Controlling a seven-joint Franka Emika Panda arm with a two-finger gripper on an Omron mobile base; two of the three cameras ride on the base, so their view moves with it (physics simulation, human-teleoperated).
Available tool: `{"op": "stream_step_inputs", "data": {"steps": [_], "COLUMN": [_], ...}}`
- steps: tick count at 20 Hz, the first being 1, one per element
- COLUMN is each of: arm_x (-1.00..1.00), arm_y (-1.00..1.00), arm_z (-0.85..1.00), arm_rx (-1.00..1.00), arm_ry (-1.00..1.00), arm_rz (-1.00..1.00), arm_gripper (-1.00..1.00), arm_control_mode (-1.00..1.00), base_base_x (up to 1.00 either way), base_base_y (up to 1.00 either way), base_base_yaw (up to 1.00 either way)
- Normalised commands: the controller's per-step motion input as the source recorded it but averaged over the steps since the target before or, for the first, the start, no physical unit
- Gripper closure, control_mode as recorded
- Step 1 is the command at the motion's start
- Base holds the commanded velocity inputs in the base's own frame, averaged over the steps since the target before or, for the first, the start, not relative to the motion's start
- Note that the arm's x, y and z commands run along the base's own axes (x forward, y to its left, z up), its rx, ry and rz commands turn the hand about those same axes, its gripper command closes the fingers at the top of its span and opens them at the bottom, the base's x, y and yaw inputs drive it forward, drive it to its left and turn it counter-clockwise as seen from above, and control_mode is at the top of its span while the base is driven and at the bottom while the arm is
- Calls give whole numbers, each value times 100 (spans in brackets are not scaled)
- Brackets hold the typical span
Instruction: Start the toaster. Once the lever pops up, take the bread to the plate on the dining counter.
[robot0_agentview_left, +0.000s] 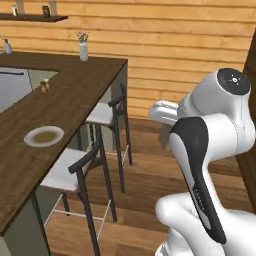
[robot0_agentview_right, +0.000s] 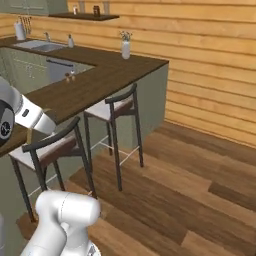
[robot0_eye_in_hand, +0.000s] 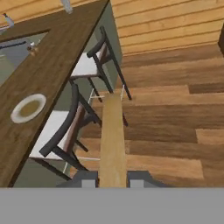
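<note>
My gripper (robot0_eye_in_hand: 112, 179) is shut on the bread (robot0_eye_in_hand: 112, 135), a tan slice seen edge-on that runs up from between the two dark fingertips (robot0_eye_in_hand: 85, 179). It hangs over the wooden floor beside the dining counter (robot0_eye_in_hand: 48, 65), to the right of the nearer chair. The plate (robot0_eye_in_hand: 28, 108), round and pale with a brownish centre, lies on the dark plank top (robot0_agentview_left: 75, 95) to the left of the gripper; it is also in the left base view as the plate (robot0_agentview_left: 44, 136). The toaster is out of view.
Two black-framed chairs with white seats (robot0_agentview_left: 67, 172) (robot0_agentview_left: 105, 115) stand along the counter's edge between the arm and the plate. A white vase (robot0_agentview_left: 83, 50) and small shakers (robot0_agentview_left: 45, 86) stand farther along the counter. A sink (robot0_agentview_right: 42, 46) lies beyond. Wood floor (robot0_agentview_right: 190, 175) stretches to the right.
</note>
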Motion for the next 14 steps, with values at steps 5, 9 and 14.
{"op": "stream_step_inputs", "data": {"steps": [5,9,14], "arm_x": [0,0,0], "arm_y": [0,0,0], "arm_z": [0,0,0], "arm_rx": [0,0,0], "arm_ry": [0,0,0], "arm_rz": [0,0,0], "arm_gripper": [100,100,100], "arm_control_mode": [100,100,100], "base_base_x": [8,17,31], "base_base_y": [-56,-56,-59], "base_base_yaw": [68,66,63]}}
